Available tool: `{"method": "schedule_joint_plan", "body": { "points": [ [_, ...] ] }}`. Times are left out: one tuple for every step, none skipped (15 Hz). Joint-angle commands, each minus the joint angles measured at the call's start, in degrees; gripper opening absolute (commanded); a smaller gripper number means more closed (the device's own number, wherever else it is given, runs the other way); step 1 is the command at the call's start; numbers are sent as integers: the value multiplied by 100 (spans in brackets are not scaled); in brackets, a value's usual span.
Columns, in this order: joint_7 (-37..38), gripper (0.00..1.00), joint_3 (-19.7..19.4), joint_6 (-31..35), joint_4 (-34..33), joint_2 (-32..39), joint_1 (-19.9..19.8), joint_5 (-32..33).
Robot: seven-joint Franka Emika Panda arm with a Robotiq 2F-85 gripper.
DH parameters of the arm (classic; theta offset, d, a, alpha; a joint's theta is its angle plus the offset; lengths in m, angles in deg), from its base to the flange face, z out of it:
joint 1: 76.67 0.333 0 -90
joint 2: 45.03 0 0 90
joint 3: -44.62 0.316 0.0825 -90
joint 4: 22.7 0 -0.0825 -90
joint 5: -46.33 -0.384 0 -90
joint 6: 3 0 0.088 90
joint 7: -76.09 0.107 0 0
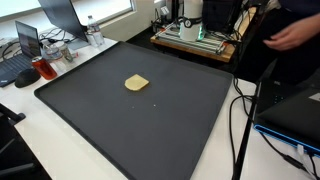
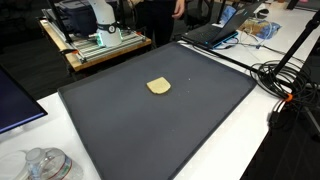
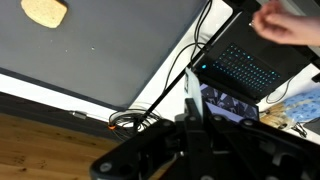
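- The flat tan piece (image 1: pixel 136 83) lies alone near the middle of the black mat (image 1: pixel 150 125). Both exterior views show it there (image 2: pixel 158 87), with nothing touching it.
- In the wrist view the same tan piece (image 3: pixel 45 11) sits at the far top corner, well apart from the end effector (image 3: pixel 192 128).
- The end effector shows only in the wrist view, as a dark shape at the bottom edge. Its fingers are pressed together and grip a thin, pale object.
- It hangs beyond the mat's edge, above the rim of the white bench (image 3: pixel 60 92) and a tangle of black cables (image 3: pixel 150 100).
- The black mat (image 2: pixel 150 135) covers most of the bench (image 1: pixel 60 145).
- An open laptop (image 3: pixel 245 65) with lit keys stands just past the cables. A person's hand (image 3: pixel 285 22) hovers above it.
- Wooden floor (image 3: pixel 40 140) shows below the bench edge.
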Motion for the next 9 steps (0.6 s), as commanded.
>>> {"method": "schedule_joint_plan", "body": {
  "points": [
    [-45,1,109,-43,-441,615,-261,400],
    [-2,1,157,-47,-597,861,-340,539],
    [44,1,204,-61,-740,1073,-411,669],
    [97,1,280,-89,-928,1345,-500,832],
    [136,1,345,-125,-1101,1584,-576,991],
    [180,1,402,-185,-1305,1871,-638,1127],
    [199,1,444,-261,-1495,2120,-679,1242],
    [239,1,475,-345,-1698,2397,-723,1329],
    [300,1,500,-416,-1875,2629,-766,1414]
  ]
}}
